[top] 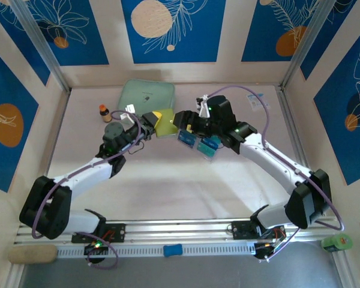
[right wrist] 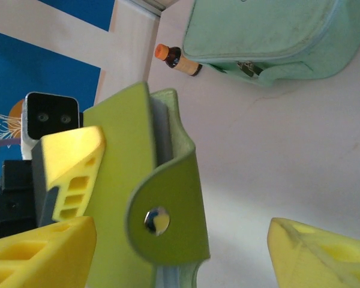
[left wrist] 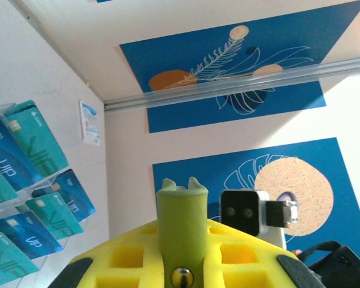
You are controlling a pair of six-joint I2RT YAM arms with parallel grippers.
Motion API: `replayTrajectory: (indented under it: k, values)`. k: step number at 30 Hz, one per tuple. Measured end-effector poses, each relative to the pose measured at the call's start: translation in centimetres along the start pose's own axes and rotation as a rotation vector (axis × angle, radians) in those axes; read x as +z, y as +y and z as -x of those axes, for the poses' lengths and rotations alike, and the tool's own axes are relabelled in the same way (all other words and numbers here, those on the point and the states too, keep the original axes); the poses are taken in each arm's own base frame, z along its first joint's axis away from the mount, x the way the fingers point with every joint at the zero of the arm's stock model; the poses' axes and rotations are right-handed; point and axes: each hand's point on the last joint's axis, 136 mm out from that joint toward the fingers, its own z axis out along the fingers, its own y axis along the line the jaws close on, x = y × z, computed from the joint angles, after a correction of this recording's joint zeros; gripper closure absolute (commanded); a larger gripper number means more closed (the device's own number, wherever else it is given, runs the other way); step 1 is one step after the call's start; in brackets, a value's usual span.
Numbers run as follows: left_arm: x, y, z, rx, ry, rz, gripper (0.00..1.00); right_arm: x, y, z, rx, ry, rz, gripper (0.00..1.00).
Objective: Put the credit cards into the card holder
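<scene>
1. Firmly, the left pincer (top: 151,122) pinches the card holder (top: 166,125), just in front of the mint pouch (top: 146,95).
2. The right pincer (top: 181,120) is spread wide, the card holder between its fingers (right wrist: 315,255).
3. The credit cards (top: 202,146) stand racked beside it.

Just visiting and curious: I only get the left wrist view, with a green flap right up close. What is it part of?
Observer: The card holder, gripped by the left end effector over the far half of the table.
Visitor: And the other arm?
Observer: The right end effector is open, its fingers either side of the holder's snap flap.
Visitor: Anything else around?
Observer: A mint pouch and a small orange-capped bottle sit side by side near the far wall.
</scene>
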Motion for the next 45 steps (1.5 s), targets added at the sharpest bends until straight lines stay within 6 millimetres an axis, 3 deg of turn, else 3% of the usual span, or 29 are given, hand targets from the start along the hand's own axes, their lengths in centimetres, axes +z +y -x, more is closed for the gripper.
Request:
replayTrajectory:
  k: [6, 14, 36, 45]
  values:
    - [0.0, -0.8, 0.2, -0.016, -0.012, -0.035, 1.00, 1.0, -1.0, 0.5, 0.042, -0.016, 0.024, 0.47]
    - [0.2, -1.0, 0.4, -0.039, -0.019, -0.053, 1.00, 1.2, -4.0, 0.2, 0.131, -0.042, 0.031, 0.55]
    - [0.5, -1.7, 0.9, -0.065, -0.034, -0.112, 1.00, 1.1, -2.2, -0.3, 0.255, -0.043, 0.279, 0.57]
    - [0.5, -2.4, 1.1, -0.073, -0.043, -0.146, 1.00, 0.1, 0.2, 0.6, 0.274, -0.057, 0.401, 0.59]
